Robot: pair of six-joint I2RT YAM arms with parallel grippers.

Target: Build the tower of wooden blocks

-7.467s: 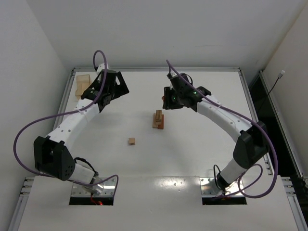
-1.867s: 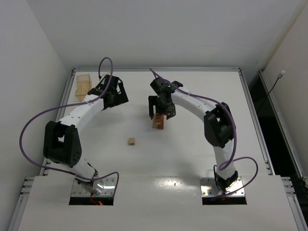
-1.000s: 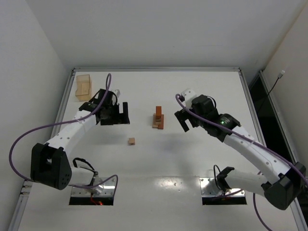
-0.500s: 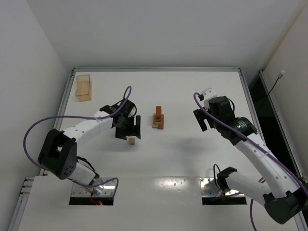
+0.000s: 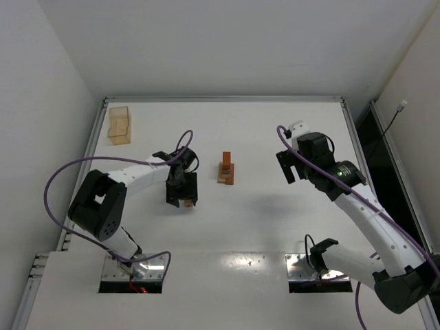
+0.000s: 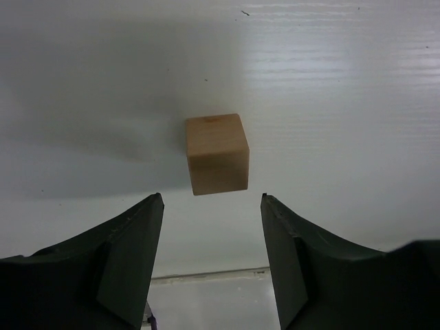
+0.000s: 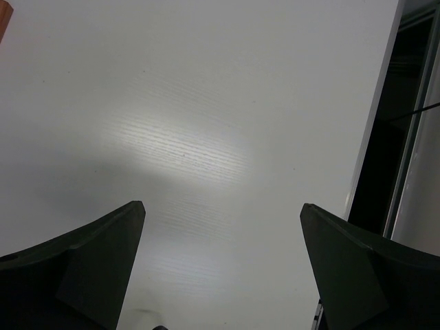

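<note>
The wood block tower stands mid-table, tan blocks below and a reddish-brown one upright on top. One loose tan cube lies on the table left of and nearer than the tower. My left gripper hovers right over the cube, open, fingertips either side and just short of it, touching nothing. In the top view the left gripper hides part of the cube. My right gripper is wide open and empty over bare table, right of the tower, whose reddish corner peeks in at top left.
A translucent tan plastic box sits at the back left corner. The table's raised right edge and a dark gap beyond it run close to the right gripper. White walls enclose the table.
The left arm swung from near the box toward the loose cube and lowered over it, its jaws narrowing. The right arm pulled back from the tower to the right.
</note>
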